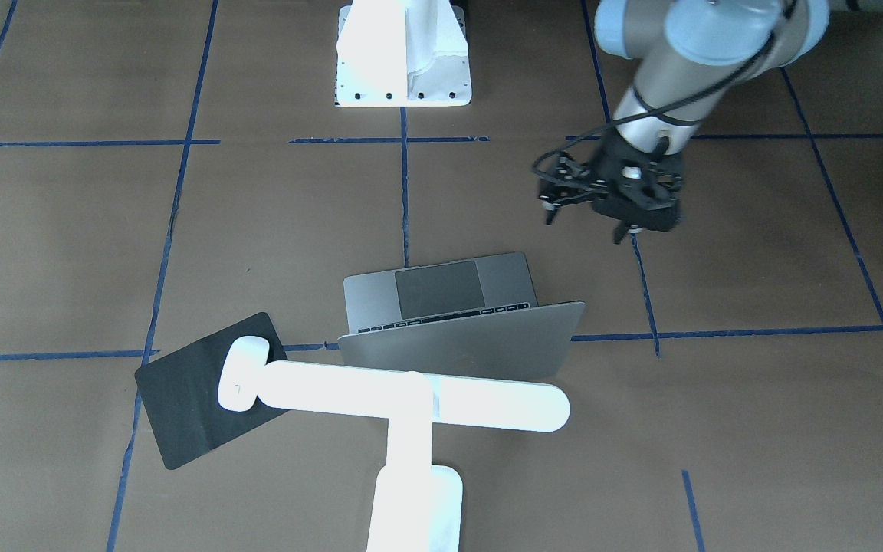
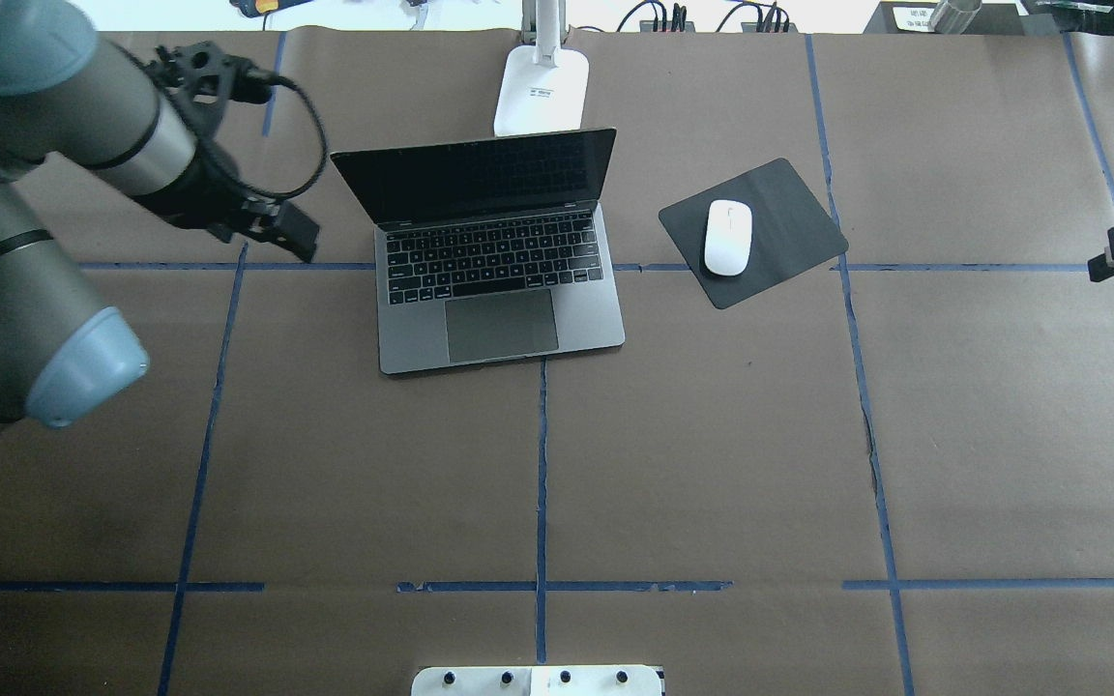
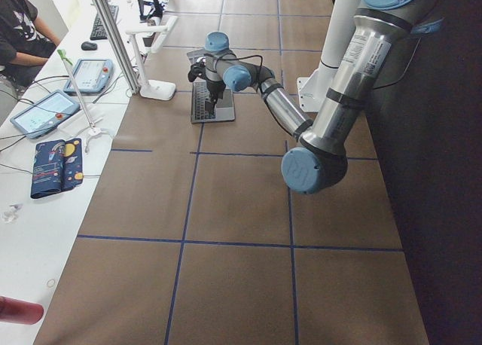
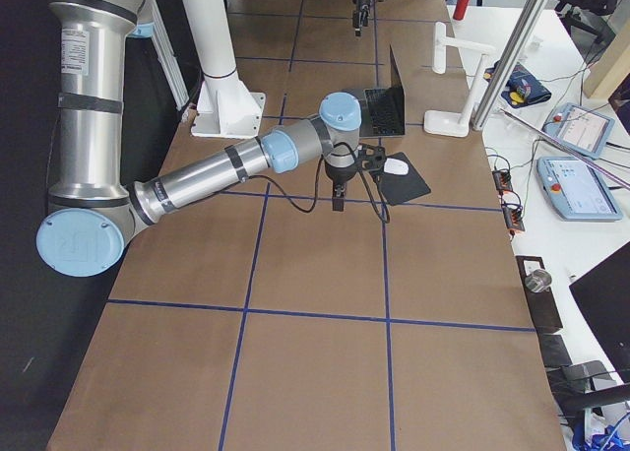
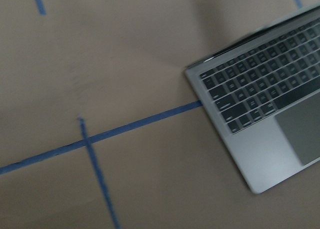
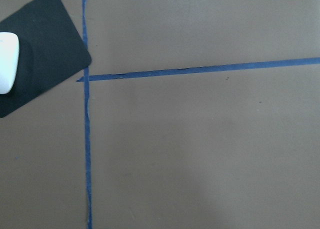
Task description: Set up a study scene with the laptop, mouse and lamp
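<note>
The grey laptop (image 2: 499,261) stands open at the table's middle, screen dark; its left corner shows in the left wrist view (image 5: 265,104). The white mouse (image 2: 728,237) lies on a black mat to its right. The white lamp (image 2: 540,87) stands behind the laptop, and its bar (image 1: 411,395) hangs over the lid's back. My left gripper (image 2: 269,244) hovers left of the laptop, empty, with prongs apart (image 1: 585,228). My right gripper (image 2: 1099,269) hangs at the right edge, well clear of the mouse. I cannot tell whether it is open or shut.
The black mat (image 2: 789,217) lies tilted under the mouse and shows in the right wrist view (image 6: 45,49). A white bolted pedestal (image 1: 403,61) stands at the robot's side. A bench with tablets (image 3: 53,111) and a seated person (image 3: 22,29) borders the far edge.
</note>
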